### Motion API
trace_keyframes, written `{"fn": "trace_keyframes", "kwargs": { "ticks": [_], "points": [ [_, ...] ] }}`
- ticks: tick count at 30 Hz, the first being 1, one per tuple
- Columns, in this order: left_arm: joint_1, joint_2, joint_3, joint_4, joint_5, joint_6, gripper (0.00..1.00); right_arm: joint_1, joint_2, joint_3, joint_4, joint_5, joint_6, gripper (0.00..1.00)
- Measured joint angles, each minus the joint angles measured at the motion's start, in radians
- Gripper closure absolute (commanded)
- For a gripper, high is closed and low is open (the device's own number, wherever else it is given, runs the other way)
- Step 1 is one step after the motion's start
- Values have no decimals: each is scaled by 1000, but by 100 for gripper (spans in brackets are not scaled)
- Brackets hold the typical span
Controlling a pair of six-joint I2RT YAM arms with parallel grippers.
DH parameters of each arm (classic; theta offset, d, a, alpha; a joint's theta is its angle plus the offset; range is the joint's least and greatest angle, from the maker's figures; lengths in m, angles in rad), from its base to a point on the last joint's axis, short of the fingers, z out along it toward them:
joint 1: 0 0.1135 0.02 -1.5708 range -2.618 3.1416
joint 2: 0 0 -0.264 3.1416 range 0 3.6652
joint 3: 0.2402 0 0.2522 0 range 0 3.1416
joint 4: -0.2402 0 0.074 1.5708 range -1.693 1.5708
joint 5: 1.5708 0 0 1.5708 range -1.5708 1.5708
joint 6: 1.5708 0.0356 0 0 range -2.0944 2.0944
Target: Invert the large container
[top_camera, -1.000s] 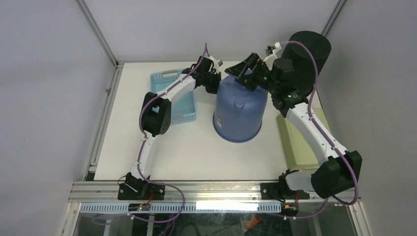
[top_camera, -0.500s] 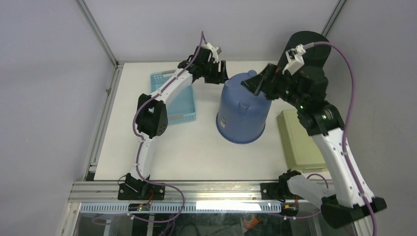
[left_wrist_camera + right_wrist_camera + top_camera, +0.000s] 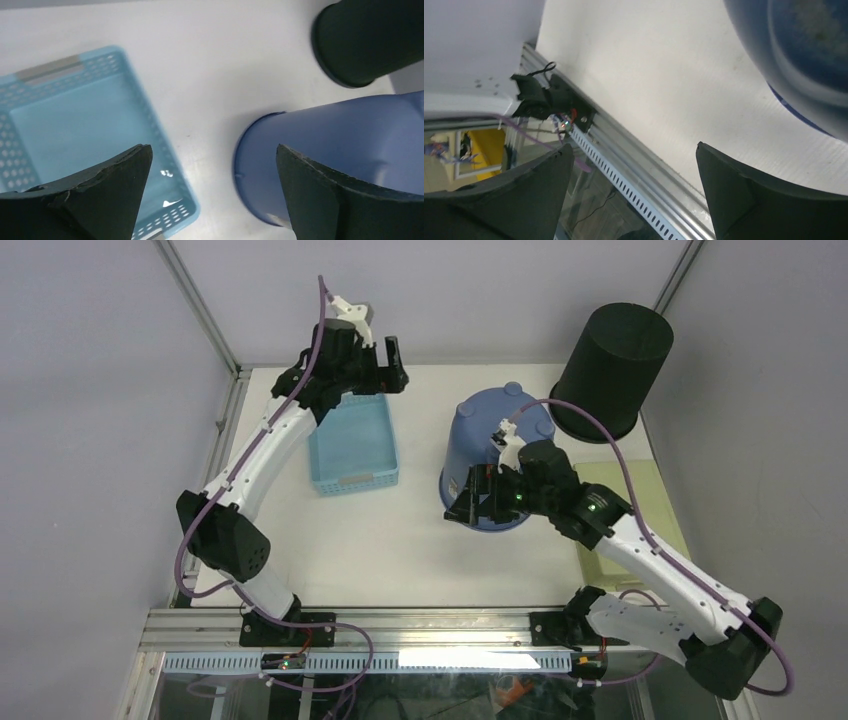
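1. Now, your bucket (image 3: 497,455) is a blue plastic tub, wider at the rim than at the base, with small bumps on the base.
2. You will find it standing on the table (image 3: 400,540), right of the middle, between the light blue basket (image 3: 352,445) and the black cylinder (image 3: 610,365).
3. From above, the right gripper (image 3: 470,502) covers the bucket's near rim, and you cannot tell whether they touch. Its jaws are spread wide with nothing between them.
4. Your left wrist view cuts the bucket off at a finger and the frame edge. The right wrist view gives only a blurred curve of it in the upper corner. Its inside is out of sight.
5. The left gripper (image 3: 385,365) hangs above the basket's far end, well apart from the bucket, with its jaws wide and empty.
6. The bucket's mouth faces down onto the table and its base faces up, so the long axis runs roughly upright.
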Motion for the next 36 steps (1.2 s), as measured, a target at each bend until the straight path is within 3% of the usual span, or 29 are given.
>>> {"fn": "trace_keyframes", "kwargs": {
  "ticks": [6,12,17,21,28,31,36],
  "points": [
    [55,-32,-180,-25,-60,0,6,-22,166,47,50,217,13,2],
    [69,-3,-267,-76,-69,-10,10,-283,375,175,153,300,67,3],
    [68,42,-275,-59,-58,-20,16,-385,504,254,170,323,117,3],
    [68,80,-299,-37,-59,-42,19,-345,468,231,188,316,124,3],
    [50,164,-303,24,-72,-72,23,-302,207,59,146,284,150,4],
    [13,217,-293,40,-105,-85,36,-296,90,10,95,285,169,4],
    [-45,299,-265,56,-132,-106,88,-290,-72,-19,3,312,188,3]
  ]
}}
